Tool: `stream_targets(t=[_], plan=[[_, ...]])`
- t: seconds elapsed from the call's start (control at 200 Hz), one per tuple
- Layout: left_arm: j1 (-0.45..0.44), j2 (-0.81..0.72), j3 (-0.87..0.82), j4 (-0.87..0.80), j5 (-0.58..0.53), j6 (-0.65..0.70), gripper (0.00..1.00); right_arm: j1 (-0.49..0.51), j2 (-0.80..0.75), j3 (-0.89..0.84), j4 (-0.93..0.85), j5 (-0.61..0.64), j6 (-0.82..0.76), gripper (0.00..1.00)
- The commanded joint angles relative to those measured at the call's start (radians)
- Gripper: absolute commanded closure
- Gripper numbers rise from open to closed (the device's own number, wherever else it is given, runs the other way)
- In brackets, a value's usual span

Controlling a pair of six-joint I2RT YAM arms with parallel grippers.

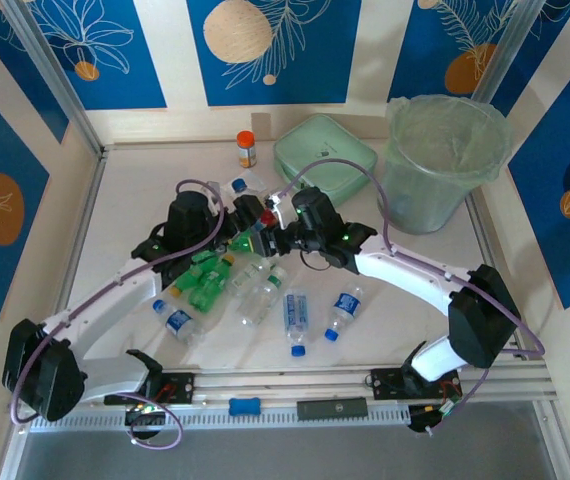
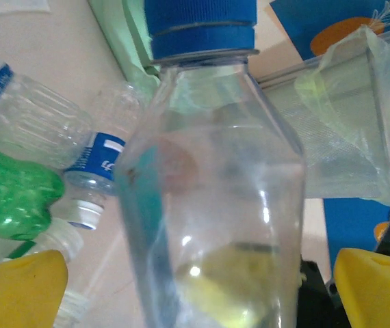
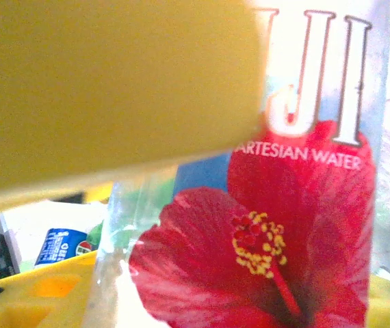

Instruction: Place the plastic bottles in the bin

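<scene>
Fiji water bottle [image 3: 284,239], clear, blue cap, red hibiscus label: between both hands over mid-tabletop [image 1: 125,200], grasped by right hand [image 3: 181,232]. Left hand [image 2: 198,287]: released, fingers [image 2: 20,287] spread clear of bottle. Bin [image 1: 435,190], green-lined: far right, well apart. Other plastic bottles [image 1: 295,320]: loose on tabletop.

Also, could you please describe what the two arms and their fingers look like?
Both arms have white tube-shaped links between bulky black joints: the left arm and the right arm. A lilac cable loops along each one. The left fingers and right fingers are plain yellow, with no markings visible.
</scene>
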State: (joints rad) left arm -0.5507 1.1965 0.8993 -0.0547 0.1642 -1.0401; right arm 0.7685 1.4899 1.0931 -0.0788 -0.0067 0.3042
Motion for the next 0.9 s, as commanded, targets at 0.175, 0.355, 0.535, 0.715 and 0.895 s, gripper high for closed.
stream_targets(t=[0.175, 0.355, 0.535, 0.715, 0.895], plan=[[0.094, -0.138, 0.083, -0.211, -0.14, 0.207, 0.01, -0.124, -0.143, -0.053, -0.072, 0.032, 0.006, 0.48], [0.156, -0.19, 0.047, -0.259, -0.165, 0.237, 0.01, -0.272, -0.267, -0.034, -0.154, 0.033, -0.007, 0.49], [0.159, -0.181, -0.015, -0.218, -0.119, 0.228, 0.01, -0.47, -0.338, 0.072, -0.234, -0.024, 0.013, 0.5], [0.15, -0.123, -0.081, -0.107, 0.017, 0.168, 0.01, -0.639, -0.313, 0.243, -0.34, -0.024, 0.014, 0.5], [0.102, -0.065, -0.08, -0.064, 0.061, 0.18, 0.01, -0.79, -0.231, 0.414, -0.449, -0.012, 0.047, 0.5]])
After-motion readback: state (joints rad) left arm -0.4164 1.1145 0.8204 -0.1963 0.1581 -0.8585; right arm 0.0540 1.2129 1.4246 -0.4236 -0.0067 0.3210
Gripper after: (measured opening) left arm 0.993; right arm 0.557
